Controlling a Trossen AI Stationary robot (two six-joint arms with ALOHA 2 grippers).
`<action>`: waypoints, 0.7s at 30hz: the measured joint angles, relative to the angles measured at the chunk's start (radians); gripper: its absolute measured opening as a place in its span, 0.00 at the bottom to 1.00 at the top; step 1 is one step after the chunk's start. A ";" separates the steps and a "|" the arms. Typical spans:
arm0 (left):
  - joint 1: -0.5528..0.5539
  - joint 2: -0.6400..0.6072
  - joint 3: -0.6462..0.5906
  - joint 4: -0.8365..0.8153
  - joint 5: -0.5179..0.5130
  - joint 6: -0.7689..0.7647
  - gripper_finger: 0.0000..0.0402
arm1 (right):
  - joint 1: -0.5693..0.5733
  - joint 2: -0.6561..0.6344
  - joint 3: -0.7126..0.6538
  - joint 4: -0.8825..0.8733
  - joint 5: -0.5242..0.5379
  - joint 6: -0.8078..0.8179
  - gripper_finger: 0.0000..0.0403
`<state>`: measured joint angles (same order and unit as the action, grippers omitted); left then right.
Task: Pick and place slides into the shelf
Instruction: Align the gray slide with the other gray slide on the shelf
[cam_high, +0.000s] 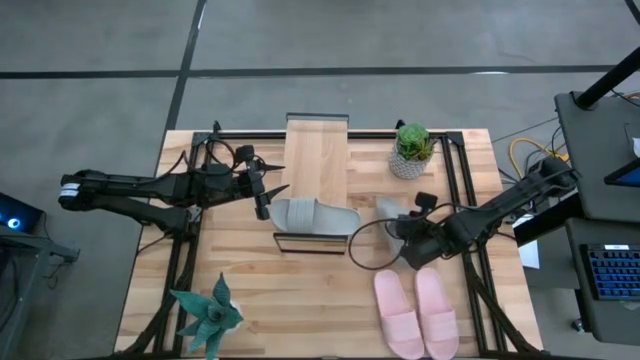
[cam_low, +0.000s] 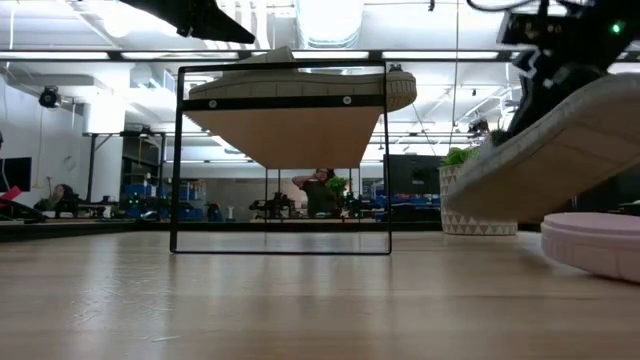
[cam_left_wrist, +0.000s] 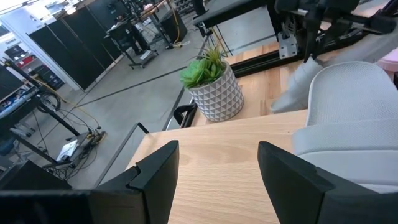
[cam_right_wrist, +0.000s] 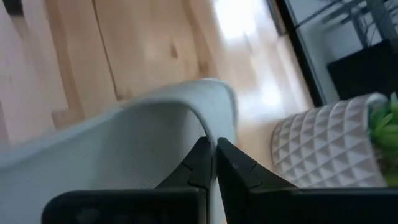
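One grey slide (cam_high: 315, 215) lies sole-down on the near end of the shelf's wood plank (cam_high: 317, 160), and it also shows on top of the shelf (cam_low: 300, 85) in the low view. My left gripper (cam_high: 264, 196) is open just left of that slide's end (cam_left_wrist: 354, 118), over the plank (cam_left_wrist: 230, 155). My right gripper (cam_high: 408, 236) is shut on the second grey slide (cam_high: 393, 214), right of the shelf. The pink pair (cam_high: 415, 310) lies side by side on the table, near the front right. My right gripper pinches the edge of the grey slide's sole between its two fingers (cam_right_wrist: 200, 163). It comes in from the table's right. The slide (cam_low: 550, 160) is lifted off the table and tilted, with its lower end toward the shelf.
A white patterned pot with a green plant (cam_high: 411, 152) stands at the far right, close behind the held slide. A spiky green plant (cam_high: 210, 315) sits at the front left. Black frame rails (cam_high: 458, 190) run along both sides of the table. People show in the room behind.
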<state>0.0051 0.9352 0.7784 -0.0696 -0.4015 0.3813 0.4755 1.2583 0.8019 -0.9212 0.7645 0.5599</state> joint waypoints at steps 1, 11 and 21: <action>0.000 0.000 0.000 0.000 0.000 0.000 0.51 | 0.000 -0.001 0.014 -0.006 0.003 -0.007 0.02; 0.000 0.000 0.000 0.000 0.000 0.000 0.51 | 0.015 -0.002 0.133 -0.089 0.023 -0.070 0.02; 0.000 0.000 0.000 0.000 0.000 0.000 0.51 | 0.075 -0.003 0.212 -0.127 0.089 -0.116 0.02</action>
<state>0.0051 0.9348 0.7784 -0.0696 -0.4015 0.3813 0.5505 1.2554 1.0140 -1.0477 0.8539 0.4438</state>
